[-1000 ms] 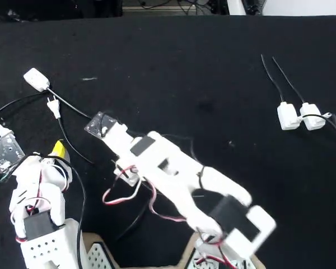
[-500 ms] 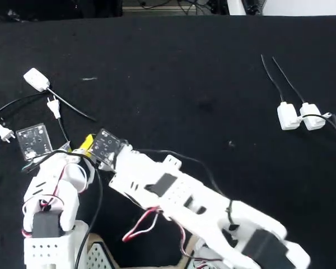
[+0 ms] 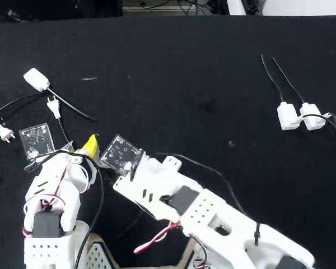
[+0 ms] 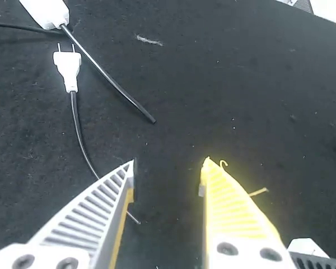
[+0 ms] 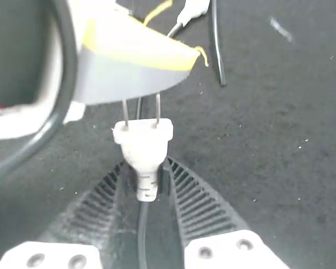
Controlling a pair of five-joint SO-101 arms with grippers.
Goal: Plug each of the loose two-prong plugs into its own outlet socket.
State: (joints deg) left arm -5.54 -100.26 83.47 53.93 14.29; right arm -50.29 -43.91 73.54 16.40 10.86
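My right gripper (image 5: 146, 169) is shut on a white two-prong plug (image 5: 143, 138); its prongs point at the yellow finger (image 5: 135, 40) of the left gripper, close by. My left gripper (image 4: 167, 171) is open with nothing between its fingers, low over the black table near the front left. Beyond it lie a loose white plug (image 4: 67, 60) on a black cable and a white outlet socket (image 4: 46, 9). From above, that plug (image 3: 54, 105) and socket (image 3: 36, 79) lie at the far left, with another loose plug (image 3: 4, 133) nearer the edge.
Two white blocks (image 3: 288, 115) (image 3: 312, 116) with thin black wires sit at the right. Black cables (image 3: 73, 106) cross the table at the left. The right arm (image 3: 179, 196) lies diagonally across the front, its wrist close beside the left arm (image 3: 53, 185).
The right arm has risen a little, bringing its wrist close beside the left gripper. The left arm has swung to the right.
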